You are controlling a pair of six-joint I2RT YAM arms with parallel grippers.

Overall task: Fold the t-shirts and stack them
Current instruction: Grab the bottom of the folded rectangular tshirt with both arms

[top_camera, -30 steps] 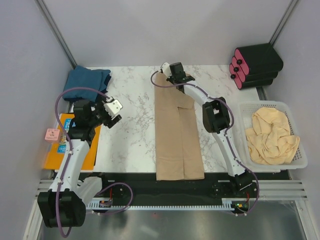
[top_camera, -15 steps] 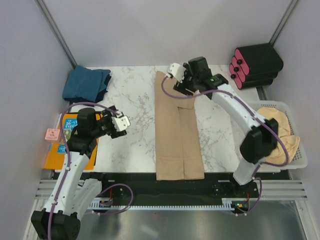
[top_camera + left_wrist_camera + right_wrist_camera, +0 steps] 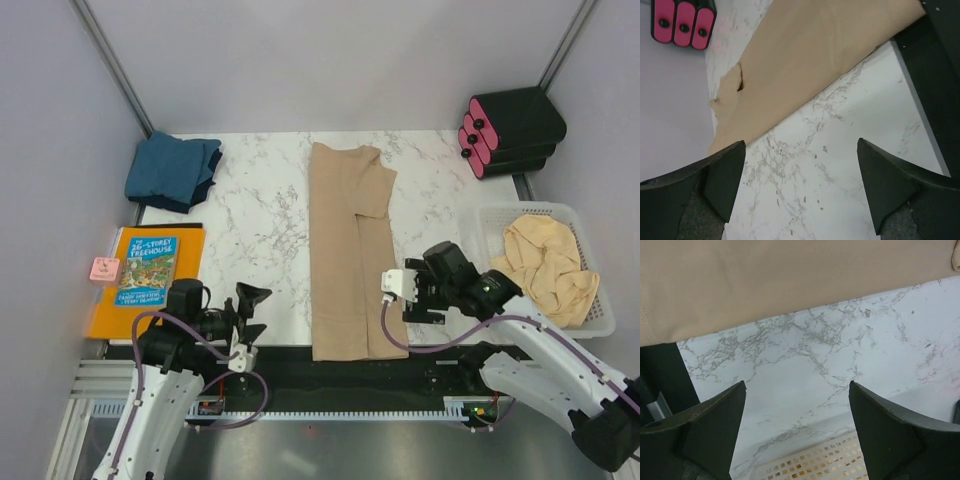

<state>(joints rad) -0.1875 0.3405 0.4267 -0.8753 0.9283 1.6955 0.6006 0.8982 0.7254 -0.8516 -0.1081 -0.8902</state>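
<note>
From above: your tan shirt (image 3: 349,250) lies as a long narrow strip on the marble table (image 3: 262,225). Its long axis runs from the far edge straight to the near edge, and its hem is right at the front lip. The left gripper (image 3: 248,313) sits to the left of that near end, apart from the cloth with bare marble between. The right gripper (image 3: 398,293) is on the other side, just beside the strip's right edge, so it's the nearer of the two. The teal shirt (image 3: 172,172) is folded in the far left corner, and the beige shirt (image 3: 545,268) is crumpled in the basket (image 3: 601,322) on your right.

Left wrist view: left gripper (image 3: 802,192) spread wide, nothing between the fingers. The tan shirt (image 3: 815,60) lies ahead of it, its edge slanting across the frame.

Right wrist view: right gripper (image 3: 797,427) also gaping, holding nothing. The tan shirt (image 3: 790,280) fills the top, close ahead across a band of marble.

My read: the crosswise fold comes next. You'd bring each gripper inward to a near-hem corner, then carry that end along the long axis towards the far edge.
</note>
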